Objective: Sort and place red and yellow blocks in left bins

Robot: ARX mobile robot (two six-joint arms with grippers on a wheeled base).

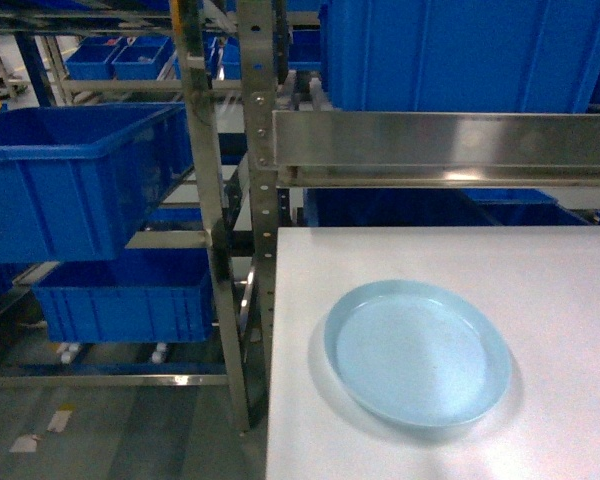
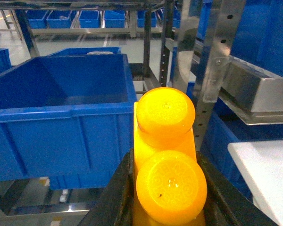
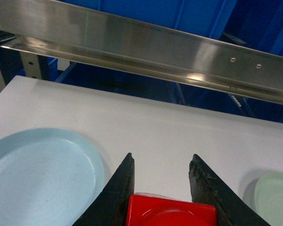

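In the left wrist view the orange-yellow block (image 2: 166,141), with two round studs, sits between the black jaws of my left gripper (image 2: 165,157), which is shut on it. It hangs in the air beside and slightly above the near right corner of a large deep blue bin (image 2: 61,96). That bin (image 1: 75,180) is on the rack at the left of the head view, with another blue bin (image 1: 130,295) below it. My right gripper (image 3: 162,157) is shut on the red block (image 3: 170,214) well above the white table (image 3: 155,127). Neither gripper shows in the head view.
A pale blue plate (image 1: 417,352) lies on the white table (image 1: 540,270), left of my right gripper in the wrist view. A pale green plate (image 3: 276,197) is at its right. A steel rail (image 3: 155,47) and perforated rack posts (image 1: 260,150) stand between table and bins.
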